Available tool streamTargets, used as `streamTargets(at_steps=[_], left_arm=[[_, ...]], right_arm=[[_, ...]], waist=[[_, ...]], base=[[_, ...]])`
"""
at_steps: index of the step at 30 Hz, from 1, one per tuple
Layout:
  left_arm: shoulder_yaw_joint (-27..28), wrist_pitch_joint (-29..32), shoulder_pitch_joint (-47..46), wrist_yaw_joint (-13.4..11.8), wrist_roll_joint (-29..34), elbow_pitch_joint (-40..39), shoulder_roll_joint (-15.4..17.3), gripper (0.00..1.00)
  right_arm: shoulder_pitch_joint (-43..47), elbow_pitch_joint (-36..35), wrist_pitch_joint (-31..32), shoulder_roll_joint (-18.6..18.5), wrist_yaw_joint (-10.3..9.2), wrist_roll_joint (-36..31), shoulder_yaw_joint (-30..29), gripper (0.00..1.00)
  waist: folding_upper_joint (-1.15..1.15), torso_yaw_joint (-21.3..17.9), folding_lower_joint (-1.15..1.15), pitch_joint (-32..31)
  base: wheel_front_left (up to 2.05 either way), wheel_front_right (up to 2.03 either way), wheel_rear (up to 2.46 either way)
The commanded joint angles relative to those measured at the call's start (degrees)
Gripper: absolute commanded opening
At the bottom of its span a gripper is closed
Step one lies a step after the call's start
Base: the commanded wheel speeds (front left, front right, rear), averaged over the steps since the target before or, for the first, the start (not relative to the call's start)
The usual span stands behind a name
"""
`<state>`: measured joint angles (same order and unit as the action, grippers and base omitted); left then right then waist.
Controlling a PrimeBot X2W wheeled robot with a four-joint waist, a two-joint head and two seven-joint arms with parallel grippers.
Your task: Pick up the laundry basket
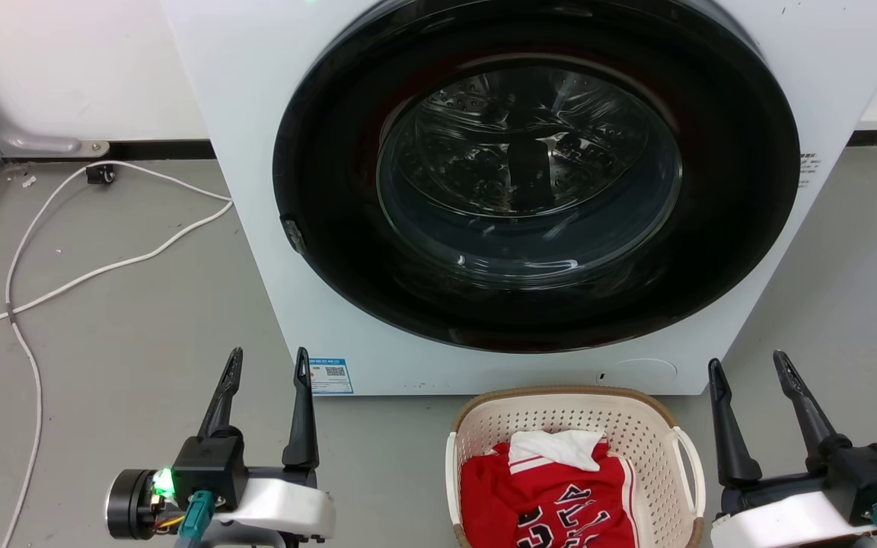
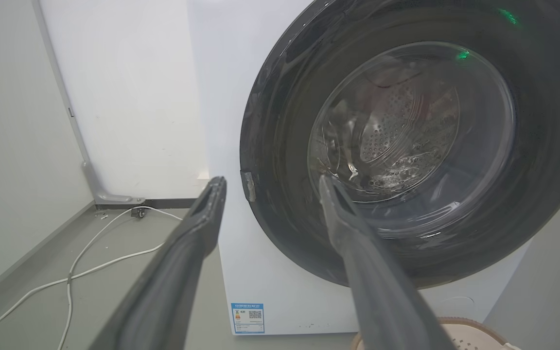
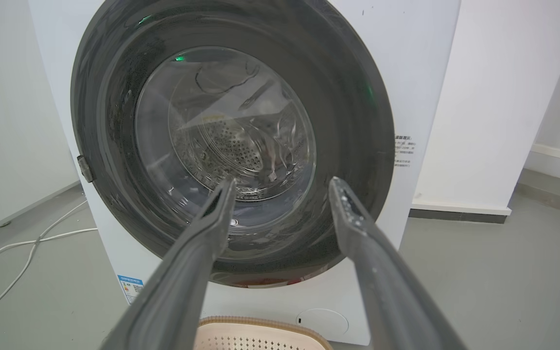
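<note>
Laundry basket point(image 1: 560, 417) stood on the grey floor point(image 1: 141, 342), just in front of the washing machine point(image 1: 423, 369); both grippers were open and held nothing.
In the head view, the basket sat at bottom centre, below the closed round door point(image 1: 537, 175), and held a red garment point(image 1: 553, 502) with a white garment point(image 1: 556, 447) on top. A white loop handle point(image 1: 693, 464) showed on its right side. The right gripper point(image 1: 746, 359) was just beside that side, fingers spread and pointing at the machine, apart from the basket. The left gripper point(image 1: 269, 354), fingers likewise spread, was further off on the other side. Each wrist view showed the basket's brown rim at its bottom edge. A white cable point(image 1: 103, 268) lay across the floor to the left of the machine.
</note>
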<state>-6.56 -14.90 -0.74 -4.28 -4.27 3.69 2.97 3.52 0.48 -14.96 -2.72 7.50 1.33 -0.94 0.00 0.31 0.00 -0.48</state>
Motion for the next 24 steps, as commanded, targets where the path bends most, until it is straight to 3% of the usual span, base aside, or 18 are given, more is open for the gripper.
streamTargets(at_steps=[1, 10, 24], left_arm=[[0.12, -0.46, 0.73, -0.13, 0.70, -0.33, -0.08, 1.00], [0.01, -0.46, 0.76, -0.34, -0.09, 0.07, -0.11, 1.00], [-0.01, -0.45, 0.82, -0.84, 0.05, 0.68, -0.11, 1.00]], right_arm=[[0.66, 0.14, -0.25, -0.29, -0.02, -0.31, -0.02, 1.00], [0.56, 1.53, -0.25, -0.28, -0.02, 3.34, -0.31, 1.00], [0.51, 2.16, -0.25, -0.28, -0.02, 3.75, -0.08, 1.00]], waist=[[0.00, -0.01, 0.00, -0.04], [0.00, -0.11, 0.00, -0.03], [0.00, -0.05, 0.00, 0.09]], base=[[0.00, 0.00, 0.00], [0.00, 0.00, 0.00], [0.00, 0.00, 0.00]])
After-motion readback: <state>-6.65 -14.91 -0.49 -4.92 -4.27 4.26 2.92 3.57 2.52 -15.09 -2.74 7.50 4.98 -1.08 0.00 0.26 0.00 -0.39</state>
